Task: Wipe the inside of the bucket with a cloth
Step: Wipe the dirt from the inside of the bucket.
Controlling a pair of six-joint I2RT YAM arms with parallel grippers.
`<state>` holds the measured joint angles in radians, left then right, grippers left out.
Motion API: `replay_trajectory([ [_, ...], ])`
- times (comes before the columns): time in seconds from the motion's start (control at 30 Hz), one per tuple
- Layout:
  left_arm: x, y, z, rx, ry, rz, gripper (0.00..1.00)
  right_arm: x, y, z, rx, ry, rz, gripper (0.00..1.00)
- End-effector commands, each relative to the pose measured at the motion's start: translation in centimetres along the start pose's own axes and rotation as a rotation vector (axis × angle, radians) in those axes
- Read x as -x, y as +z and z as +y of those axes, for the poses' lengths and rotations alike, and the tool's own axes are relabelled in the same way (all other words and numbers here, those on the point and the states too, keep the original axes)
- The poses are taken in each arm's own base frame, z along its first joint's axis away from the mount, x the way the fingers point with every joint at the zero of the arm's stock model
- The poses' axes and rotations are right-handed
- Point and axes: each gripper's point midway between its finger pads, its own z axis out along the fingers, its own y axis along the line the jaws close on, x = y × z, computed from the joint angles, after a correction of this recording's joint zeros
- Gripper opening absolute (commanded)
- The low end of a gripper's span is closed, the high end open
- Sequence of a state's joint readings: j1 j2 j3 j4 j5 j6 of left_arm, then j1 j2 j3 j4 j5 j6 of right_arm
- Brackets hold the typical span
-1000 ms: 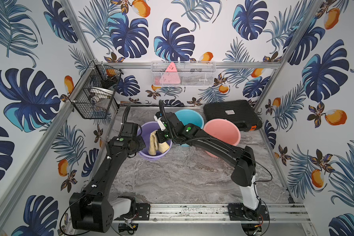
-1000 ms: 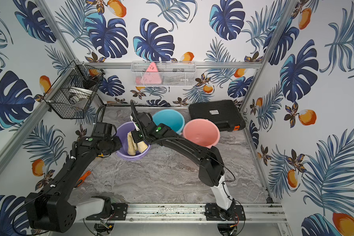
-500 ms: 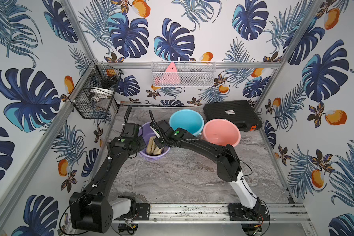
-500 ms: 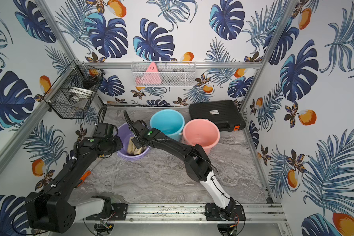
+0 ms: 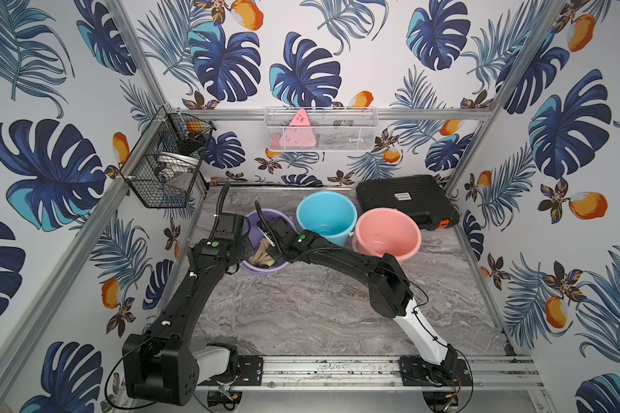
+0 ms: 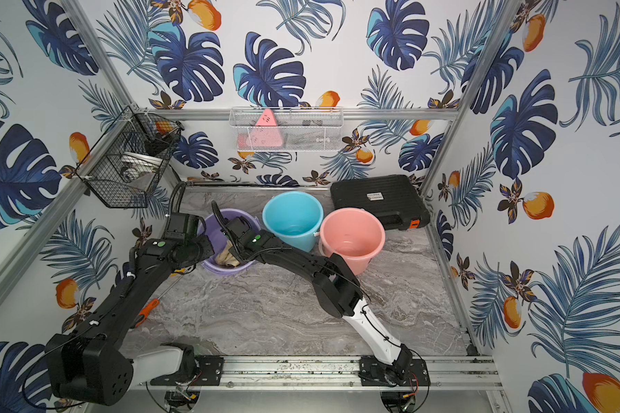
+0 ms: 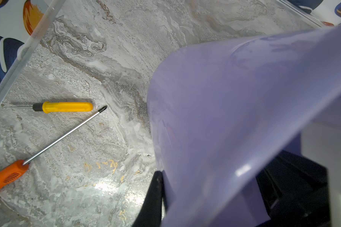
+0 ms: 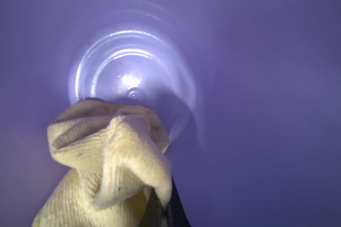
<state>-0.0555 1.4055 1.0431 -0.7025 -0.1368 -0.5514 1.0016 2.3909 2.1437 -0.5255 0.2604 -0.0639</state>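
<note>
The walls are covered in big blue leaves and oranges, and a gray stone desk [image 5: 301, 314] sits below them. On it stand a purple bucket [image 5: 264, 269], a blue bucket [image 5: 324, 211] and a pink bucket [image 5: 387, 232], with a black case [image 5: 405, 200] behind. A yellow screwdriver [image 7: 63, 107] and an orange screwdriver [image 7: 6, 176] lie near the purple bucket.

The left hand [image 5: 244, 246] is clenched on the purple bucket's rim. I think it holds the bucket tipped a little. The right hand [image 8: 163, 212] is down inside, squeezed tight on the cloth [image 8: 106, 157]. The cloth is bunched up against the low wall, right by the shiny round bottom.

So the wiping looks under way, not finished. I cannot tell how much of the inside is done. The other sides and the bottom likely still need a rub.

A second ago the cloth hung higher, near the bucket's mouth. Now it has gone deeper in, and the right arm's elbow has swung toward the middle of the desk. Both hands grip the same things as before.
</note>
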Motion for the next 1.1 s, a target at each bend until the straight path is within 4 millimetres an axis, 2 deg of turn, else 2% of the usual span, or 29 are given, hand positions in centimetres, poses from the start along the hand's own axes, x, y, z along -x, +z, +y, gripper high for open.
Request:
replay_trajectory([
  [0.0,-3.6,0.8,-1.3,-0.086,0.003,0.171,0.0,-1.2,0.6,2.7,0.121,-0.007,0.04,0.0],
  [0.27,-4.5,1.3,-0.8,-0.07,0.017,0.198,0.0,-0.1,-0.7,4.8,0.239,-0.009,-0.008,0.0],
  [0.37,-4.6,1.2,-0.9,-0.08,0.017,0.203,0.0,0.3,-0.6,4.6,0.225,0.001,-0.016,0.0],
  [0.47,-4.7,0.8,-0.8,-0.079,0.017,0.202,0.0,0.5,0.4,2.7,0.105,0.005,-0.013,0.0],
  [0.6,-4.6,-0.1,-0.4,-0.07,0.023,0.191,0.0,0.8,1.3,-1.6,-0.156,0.01,-0.033,0.0],
  [0.73,-4.7,-1.0,-0.5,-0.09,0.014,0.185,0.0,0.7,2.3,-4.1,-0.329,-0.021,-0.033,0.0],
  [0.9,-5.5,-1.3,-0.5,-0.11,0.019,0.206,0.0,-0.1,3.8,-5.1,-0.409,-0.028,-0.007,0.0],
  [1.07,-6.1,-1.6,-0.7,-0.133,0.024,0.218,0.0,-2.0,5.7,-4.7,-0.426,-0.033,0.04,0.0],
])
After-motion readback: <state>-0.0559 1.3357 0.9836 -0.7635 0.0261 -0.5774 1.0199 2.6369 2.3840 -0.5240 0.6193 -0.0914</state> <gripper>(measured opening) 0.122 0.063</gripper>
